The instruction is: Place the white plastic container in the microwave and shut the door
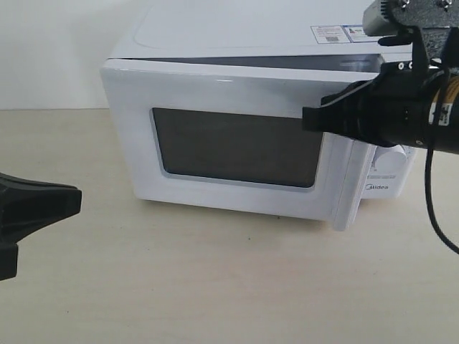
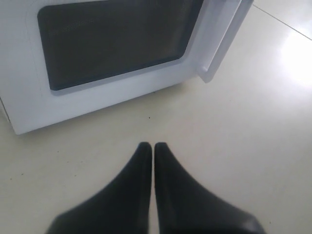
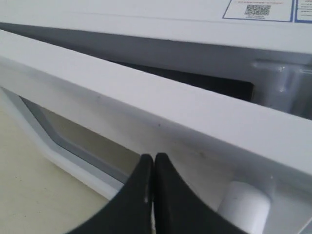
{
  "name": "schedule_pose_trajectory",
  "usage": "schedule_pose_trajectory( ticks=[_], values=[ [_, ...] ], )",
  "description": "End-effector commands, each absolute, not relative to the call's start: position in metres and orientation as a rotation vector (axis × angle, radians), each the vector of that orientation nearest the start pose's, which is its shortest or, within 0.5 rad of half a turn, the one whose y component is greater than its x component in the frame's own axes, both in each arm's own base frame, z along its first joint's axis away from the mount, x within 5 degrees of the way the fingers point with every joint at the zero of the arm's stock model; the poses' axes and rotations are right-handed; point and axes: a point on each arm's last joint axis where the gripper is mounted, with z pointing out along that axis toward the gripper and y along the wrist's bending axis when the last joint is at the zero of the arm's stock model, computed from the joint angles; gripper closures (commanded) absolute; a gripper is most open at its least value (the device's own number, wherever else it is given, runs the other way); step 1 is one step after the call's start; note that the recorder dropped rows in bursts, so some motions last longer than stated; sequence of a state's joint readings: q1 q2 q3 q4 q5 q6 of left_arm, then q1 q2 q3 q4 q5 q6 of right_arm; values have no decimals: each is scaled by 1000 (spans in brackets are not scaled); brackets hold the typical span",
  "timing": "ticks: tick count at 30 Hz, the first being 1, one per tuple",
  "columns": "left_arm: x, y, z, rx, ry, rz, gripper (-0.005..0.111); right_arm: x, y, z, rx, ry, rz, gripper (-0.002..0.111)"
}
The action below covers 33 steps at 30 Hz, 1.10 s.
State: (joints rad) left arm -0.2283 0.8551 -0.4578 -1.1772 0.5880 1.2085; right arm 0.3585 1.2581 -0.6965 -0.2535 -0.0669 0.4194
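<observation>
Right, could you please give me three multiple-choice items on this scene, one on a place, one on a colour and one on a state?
1. Where is the right end effector?
A) in front of the door, near its handle side
B) lying on the table
C) inside the cavity

2. What colour is the microwave casing?
A) black
B) white
C) red

3. How does the door stand?
A) wide open
B) taken off
C) slightly ajar

Answers:
1 A, the exterior view shows its shut tips before the door's face.
2 B, the top and the door are both white.
3 C, the right wrist view shows a dark gap along the door's top edge.
</observation>
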Motion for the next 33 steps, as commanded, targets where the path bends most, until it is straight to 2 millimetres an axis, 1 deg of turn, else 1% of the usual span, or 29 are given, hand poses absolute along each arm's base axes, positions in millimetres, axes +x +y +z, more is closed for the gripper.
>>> schedule_pose_trajectory(
  ticks=[1, 5, 14, 21, 24, 29, 33],
  values=[
    [141, -80, 264, 628, 2007, -650, 102, 251, 92, 275, -218, 1967, 336, 109],
    [141, -80, 264, 629, 2007, -652, 102, 255, 94, 278, -218, 1963, 333, 109],
    [141, -80, 264, 629, 2007, -652, 102, 279, 101, 272, -234, 2027, 297, 109],
    [141, -80, 264, 629, 2007, -652, 102, 290, 105, 276, -233, 2016, 299, 109],
    [141, -80, 264, 629, 2007, -652, 102, 295, 98, 279, -205, 2010, 283, 109],
    [141, -80, 264, 629, 2007, -652, 102, 300, 77, 279, -135, 2025, 234, 109],
    [141, -80, 264, 629, 2004, -643, 102, 300, 75, 276, -148, 2051, 208, 109]
  ],
)
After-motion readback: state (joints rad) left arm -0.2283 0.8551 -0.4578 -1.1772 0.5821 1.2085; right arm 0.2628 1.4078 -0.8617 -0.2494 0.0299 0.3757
